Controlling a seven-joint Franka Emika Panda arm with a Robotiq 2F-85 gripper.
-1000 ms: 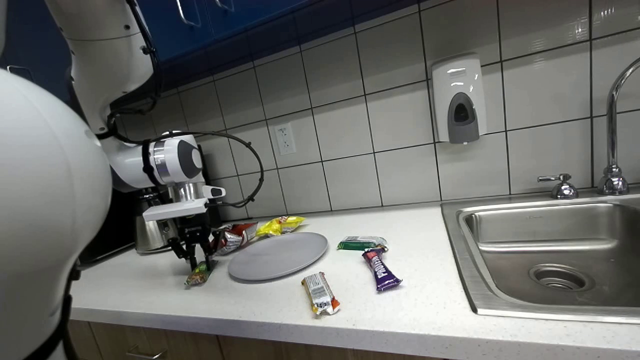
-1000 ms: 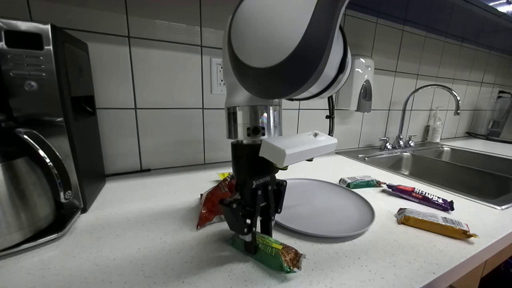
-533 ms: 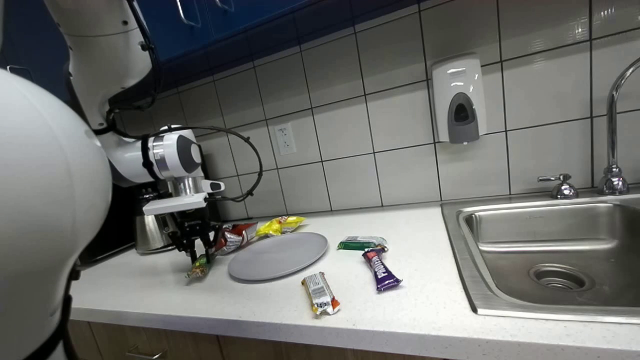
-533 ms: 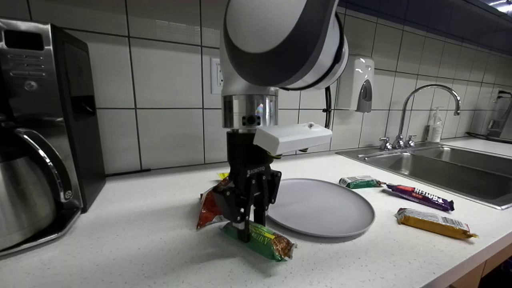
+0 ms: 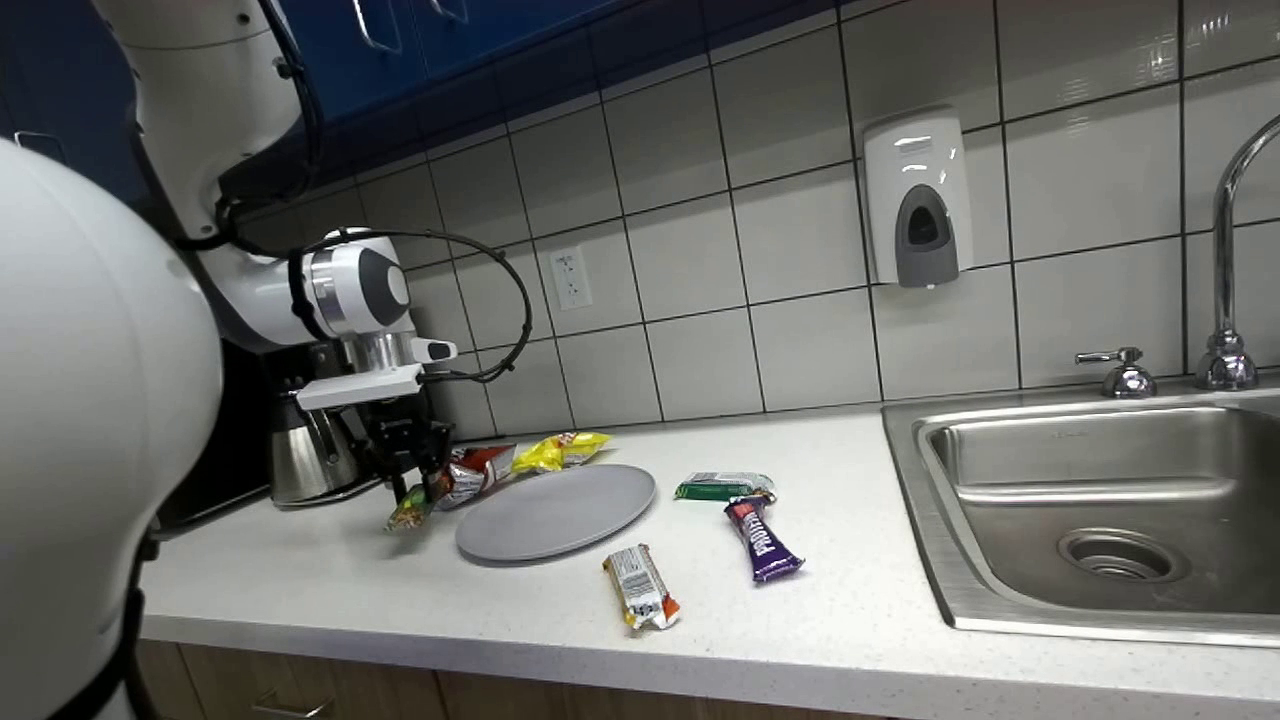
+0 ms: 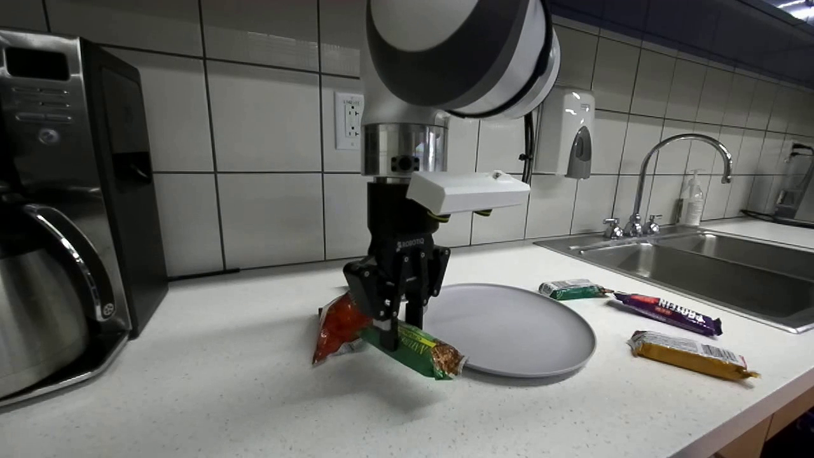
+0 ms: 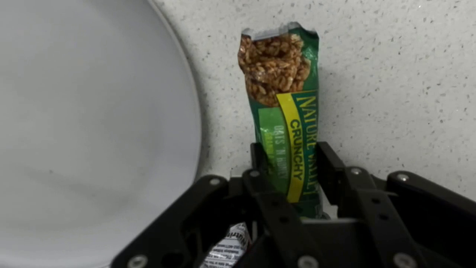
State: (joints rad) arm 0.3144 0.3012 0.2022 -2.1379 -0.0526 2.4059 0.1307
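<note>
Pointed downward, the gripper [image 7: 288, 158] had a firm-looking grasp of a green granola bar [image 7: 284, 119], its fingers [image 7: 327, 167] set against the wrapper's two long sides. In both exterior views the bar was clear of the counter [image 6: 254, 407], with a soft shadow underneath, close beside a grey plate [image 6: 509, 331]. The wrist view showed a strip of counter between the two, so the visible length of the bar lay beside the plate rather than over it. Near the end away from the oat picture lay a red snack bag [image 6: 337, 327], with a yellow bag [image 5: 560, 452] next to it. Well apart, past the plate, were a green-and-white bar [image 6: 572, 290], a purple protein bar [image 6: 668, 313] and an orange-wrapped bar [image 6: 690, 356].

Handling the bar well seemed to call for an even, moderate squeeze: its crunchy filling would probably crumble under more pressure, while the slick wrapper might slip under less. Because the fingers clasped it off-centre, the longer overhang with the oat picture could dip or swing, so slow, smooth motion without sudden twisting looked wisest. That overhang deserved most care near the plate's rim, and the opposite end near the red snack bag, where the gripper blocked much of the wrist view.
</note>
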